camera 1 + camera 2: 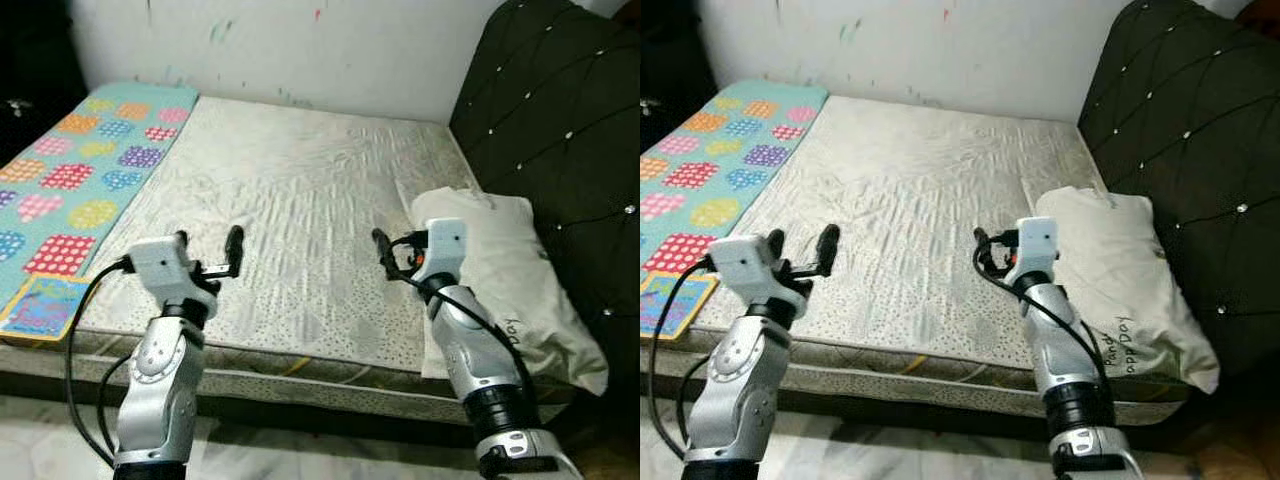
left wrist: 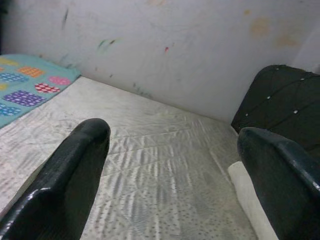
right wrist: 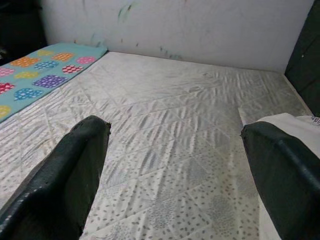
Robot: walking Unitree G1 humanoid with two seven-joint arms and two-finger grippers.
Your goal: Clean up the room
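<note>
Pillow (image 1: 500,270) lay on the bed (image 1: 300,200), against the dark headboard (image 1: 560,130), just beside the right gripper (image 1: 395,255) on its outer side. Right fingers (image 3: 65,180) stood wide apart, empty, above the mattress near its front edge. Left gripper (image 1: 208,252) hovered over the same edge, well apart from the pillow; its fingers (image 2: 60,185) also spread wide, holding nothing. Patterned mat (image 1: 80,170) ran along the bed's left side, to the left of the left fingers. A book (image 1: 42,305) lay on the mat's near corner.
</note>
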